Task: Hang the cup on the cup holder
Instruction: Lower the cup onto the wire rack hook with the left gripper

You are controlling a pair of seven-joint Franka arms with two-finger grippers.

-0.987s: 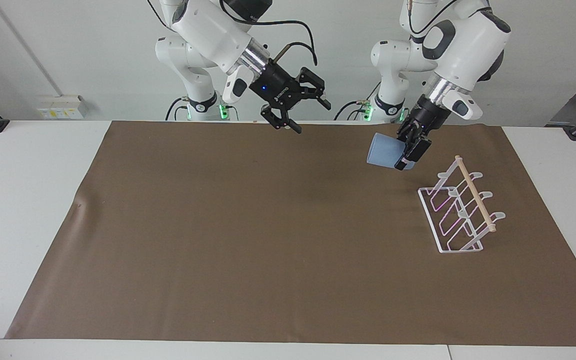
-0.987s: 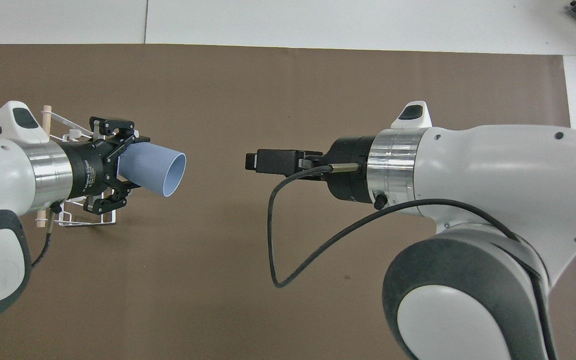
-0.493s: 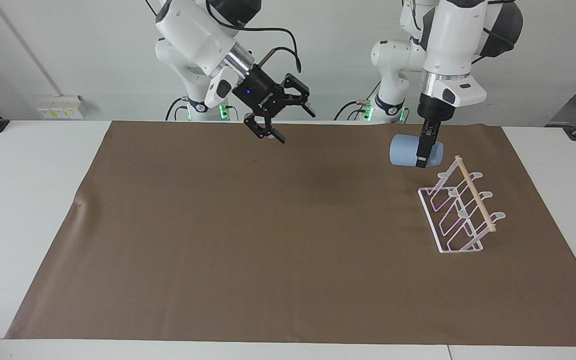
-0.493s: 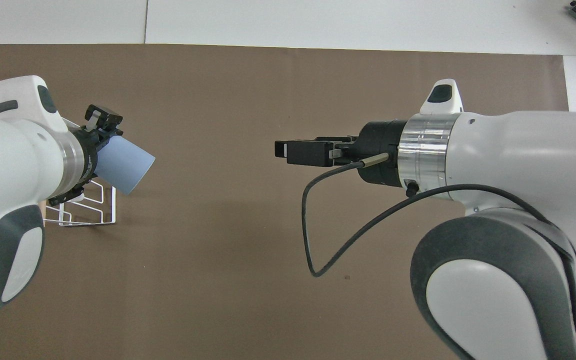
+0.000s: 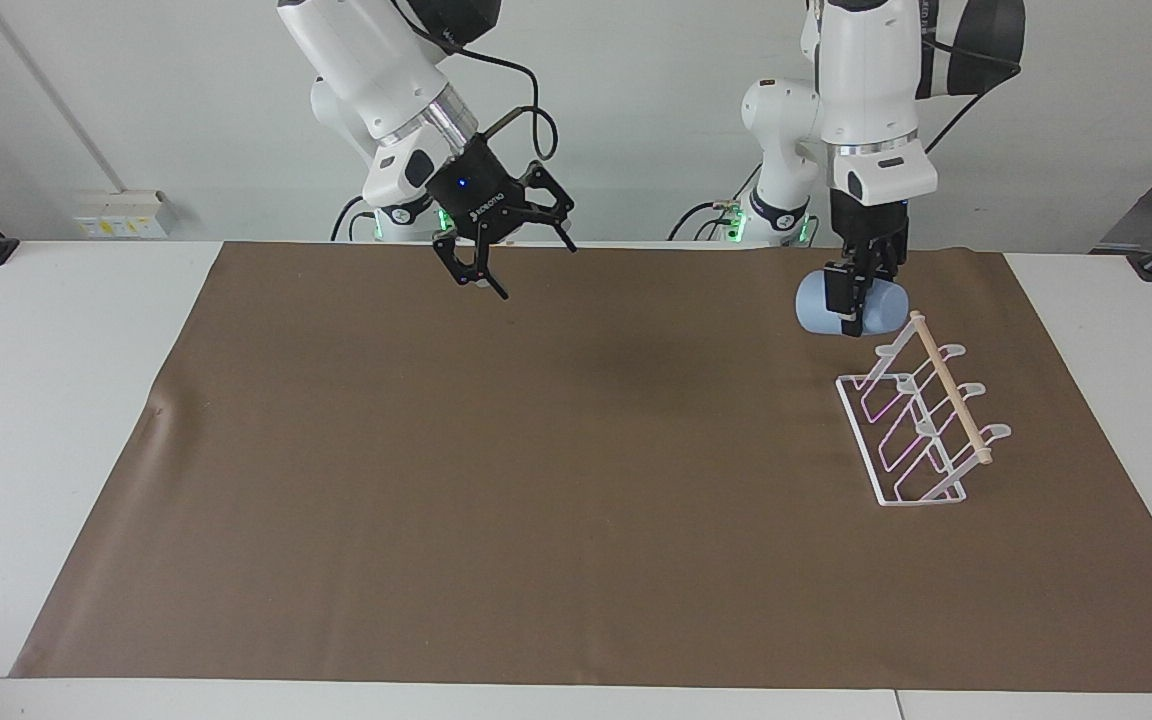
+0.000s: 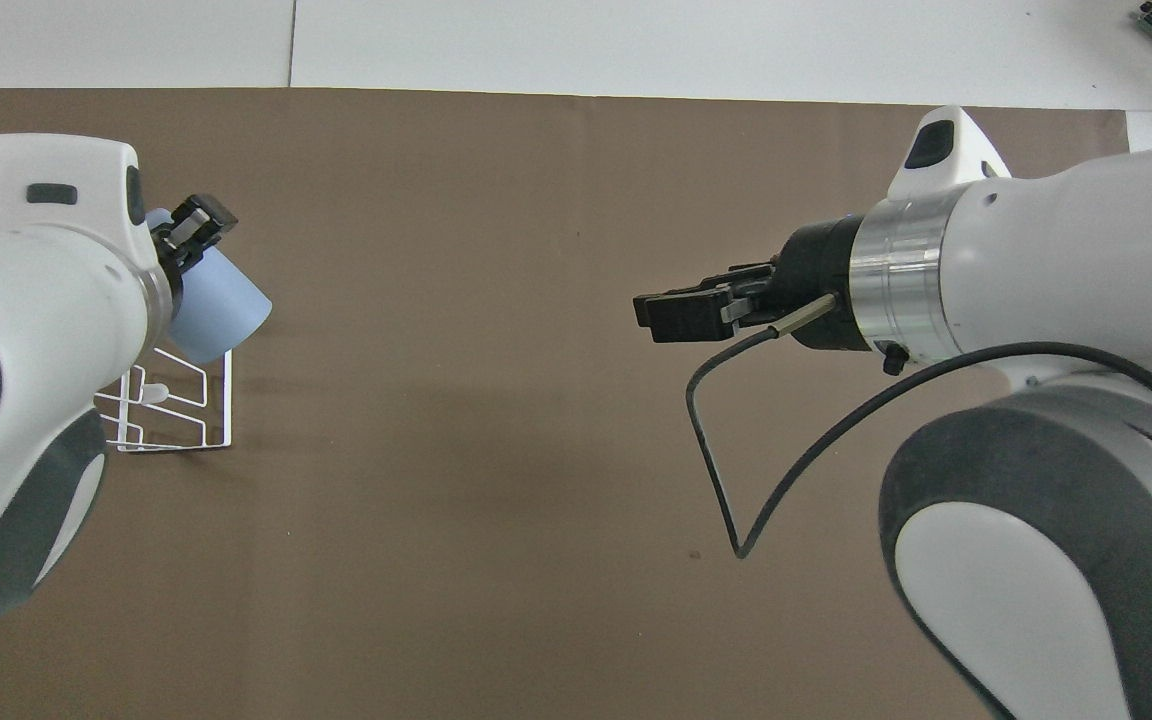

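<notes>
My left gripper (image 5: 854,312) is shut on the light-blue cup (image 5: 816,305) and holds it on its side in the air. The cup hangs high above the table, near the cup holder (image 5: 921,425). In the overhead view the cup (image 6: 226,310) covers the top of the white wire rack (image 6: 181,415). My right gripper (image 5: 498,250) is open and empty, raised high over the middle part of the mat; it also shows in the overhead view (image 6: 664,316).
A brown mat (image 5: 536,480) covers most of the white table (image 5: 46,400). The cup holder stands on it toward the left arm's end. A black cable (image 6: 726,480) loops down from the right wrist.
My left gripper has turned and carried the cup closer to the cup holder. My right gripper has drawn back toward the right arm's end and tilted more downward.
</notes>
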